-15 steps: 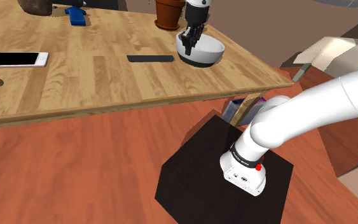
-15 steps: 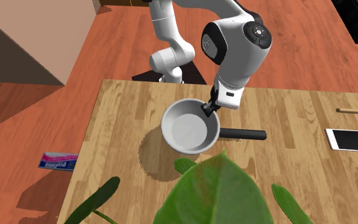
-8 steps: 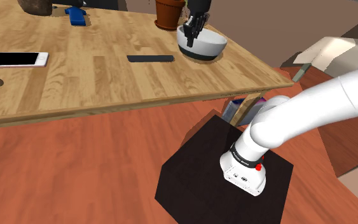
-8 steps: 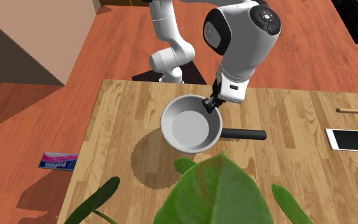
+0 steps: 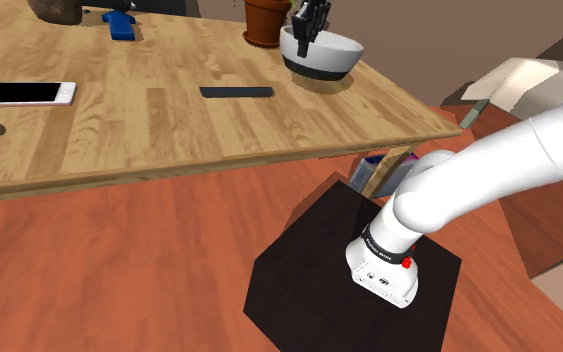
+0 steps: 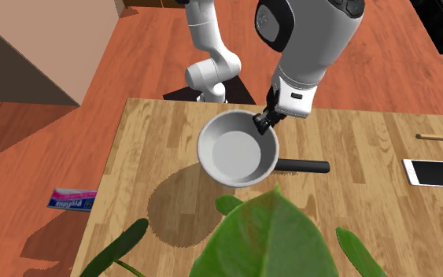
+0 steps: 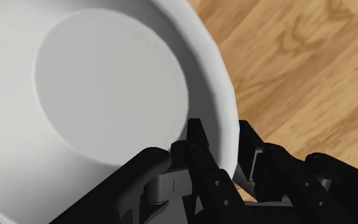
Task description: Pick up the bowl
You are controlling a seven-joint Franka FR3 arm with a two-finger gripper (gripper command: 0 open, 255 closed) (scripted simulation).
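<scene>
Black stand (image 5: 354, 265): carrying the white arm, which is reaching over the table (image 5: 169, 140). Black slab (image 5: 237, 92): lying flat, nearer the table's front edge than the bowl. Gripper (image 7: 225, 143): closing narrowly on the bowl's rim, one finger inside the wall and one outside. Bowl (image 7: 107, 83): white, hanging clear of the wood above the table's far right corner in the shoulder view, casting its shadow beneath. Its body is lying wholly to one side of the fingers, so its weight is probably levering on the pinch. Plant pot (image 5: 264, 22): standing just beyond.
</scene>
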